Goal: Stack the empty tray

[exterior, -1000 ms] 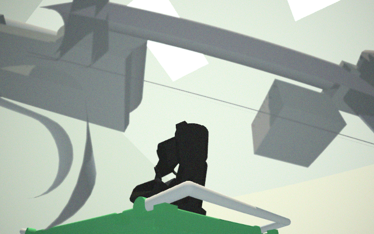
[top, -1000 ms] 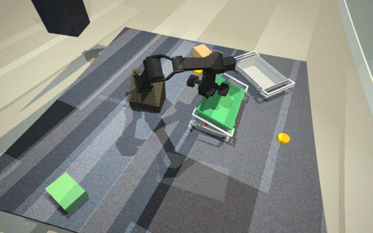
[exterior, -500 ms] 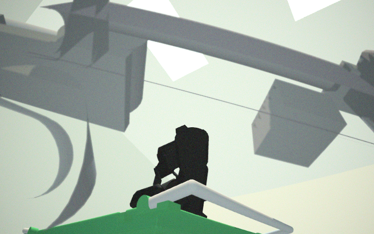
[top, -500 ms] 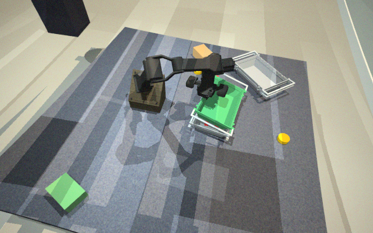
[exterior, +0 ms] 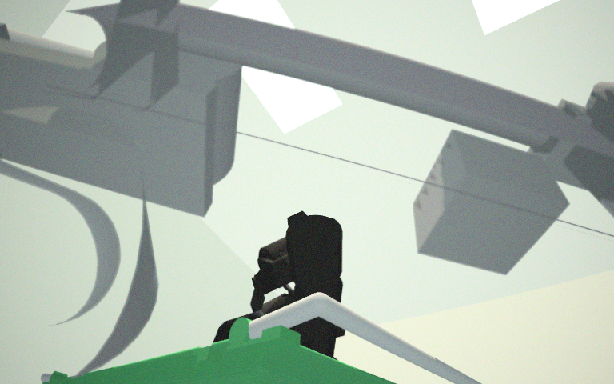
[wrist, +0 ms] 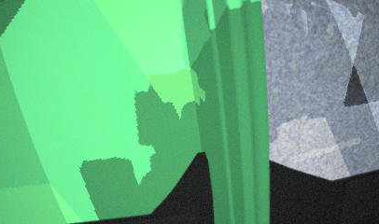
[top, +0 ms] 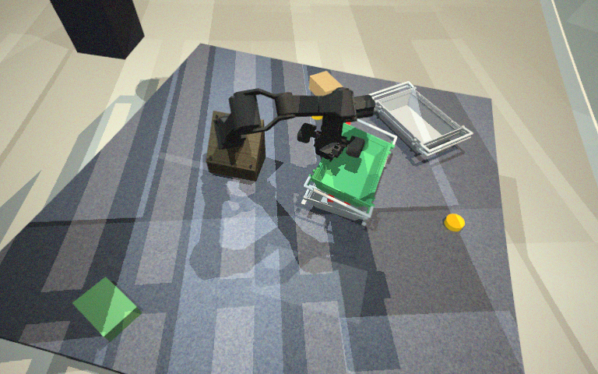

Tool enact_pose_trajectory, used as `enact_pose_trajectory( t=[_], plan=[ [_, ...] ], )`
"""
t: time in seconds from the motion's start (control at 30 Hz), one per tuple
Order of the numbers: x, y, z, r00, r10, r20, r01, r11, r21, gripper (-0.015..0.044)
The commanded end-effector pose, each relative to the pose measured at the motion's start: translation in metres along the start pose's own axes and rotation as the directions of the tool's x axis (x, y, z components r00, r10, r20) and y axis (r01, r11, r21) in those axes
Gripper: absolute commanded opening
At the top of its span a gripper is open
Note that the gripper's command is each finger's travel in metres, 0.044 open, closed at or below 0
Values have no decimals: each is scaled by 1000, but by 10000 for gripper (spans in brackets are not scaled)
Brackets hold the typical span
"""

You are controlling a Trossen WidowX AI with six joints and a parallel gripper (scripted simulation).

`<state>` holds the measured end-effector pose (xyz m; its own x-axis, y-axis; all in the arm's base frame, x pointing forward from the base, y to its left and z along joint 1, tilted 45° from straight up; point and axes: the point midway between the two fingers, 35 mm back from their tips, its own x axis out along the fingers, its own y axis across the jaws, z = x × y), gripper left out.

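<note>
My gripper (top: 331,149) (wrist: 217,158) is shut on the left long wall of the empty green tray (top: 355,178) (exterior: 196,364) (wrist: 238,93); the wall runs between its dark fingers in the wrist view. The green tray opens upward, over the loaded tray. White bars show out at the green tray's ends. The loaded tray (top: 345,213) is pale and clear, and shows mostly at the near end. Red blocks (top: 330,199) show in part there. Its bars cannot be told surely from the green tray's. Whether the green tray rests on them is hidden.
A white tray (top: 406,121) with wire bars lies at the back right. A tan block (top: 325,83) and a partly hidden yellow disc (top: 316,118) are behind the arm. Another yellow disc (top: 454,222) lies right, a green block (top: 104,303) front left. The arm stands on a wooden base (top: 233,167).
</note>
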<state>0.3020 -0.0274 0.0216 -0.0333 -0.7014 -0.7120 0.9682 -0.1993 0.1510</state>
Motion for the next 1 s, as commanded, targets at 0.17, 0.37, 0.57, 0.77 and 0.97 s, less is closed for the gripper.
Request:
enact_pose_trajectory(
  t=[0.17, 0.37, 0.57, 0.77, 0.97],
  plan=[
    [7, -3, 2, 1000, -22, 1, 22, 1000, -4, 0],
    [8, -4, 2, 1000, -22, 1, 22, 1000, -4, 0],
    [15, -6, 2, 1000, -22, 2, 22, 1000, -4, 0],
    [15, -6, 2, 1000, -22, 2, 22, 1000, -4, 0],
    [15, -6, 2, 1000, -22, 2, 22, 1000, -4, 0]
  ],
)
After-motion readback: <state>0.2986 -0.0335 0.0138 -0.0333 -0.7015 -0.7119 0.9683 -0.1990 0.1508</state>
